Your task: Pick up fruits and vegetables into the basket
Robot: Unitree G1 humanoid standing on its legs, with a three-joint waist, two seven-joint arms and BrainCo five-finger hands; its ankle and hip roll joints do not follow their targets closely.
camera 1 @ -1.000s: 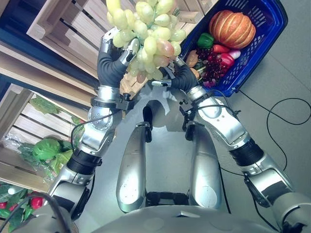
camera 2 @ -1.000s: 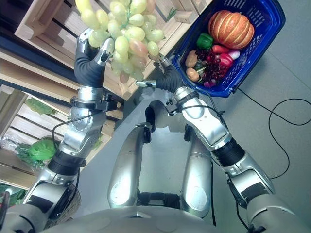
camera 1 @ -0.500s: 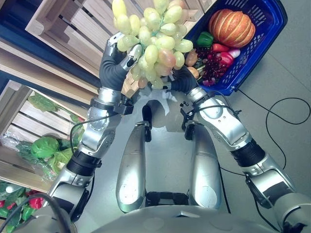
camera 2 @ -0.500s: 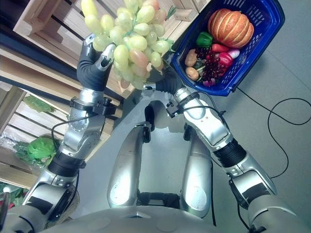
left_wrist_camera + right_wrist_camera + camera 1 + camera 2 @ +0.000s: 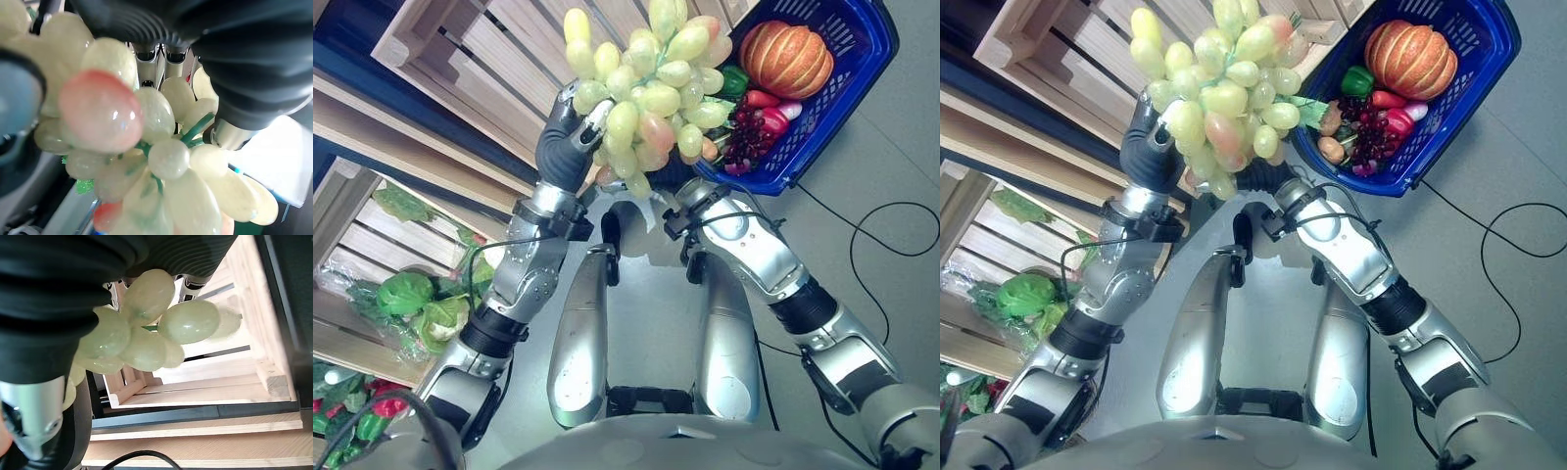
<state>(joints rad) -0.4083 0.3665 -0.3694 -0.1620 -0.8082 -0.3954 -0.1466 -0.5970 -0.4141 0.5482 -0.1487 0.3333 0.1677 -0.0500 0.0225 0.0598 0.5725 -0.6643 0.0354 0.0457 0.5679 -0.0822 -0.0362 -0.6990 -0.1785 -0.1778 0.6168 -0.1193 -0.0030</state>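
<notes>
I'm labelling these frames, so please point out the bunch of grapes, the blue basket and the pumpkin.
bunch of grapes [image 5: 651,98], left eye view, on a green grape mid-bunch.
blue basket [image 5: 876,54], left eye view, on its side wall.
pumpkin [image 5: 788,59], left eye view, on its ribbed orange top.

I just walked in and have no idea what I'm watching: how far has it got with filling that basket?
Partly done. The blue basket already holds a pumpkin, a green pepper, red peppers and dark grapes. In hand: a bunch of green grapes, carried in the left hand alone, close to the basket but not yet in it. Left: lettuce and other greens in the wooden crate.
</notes>
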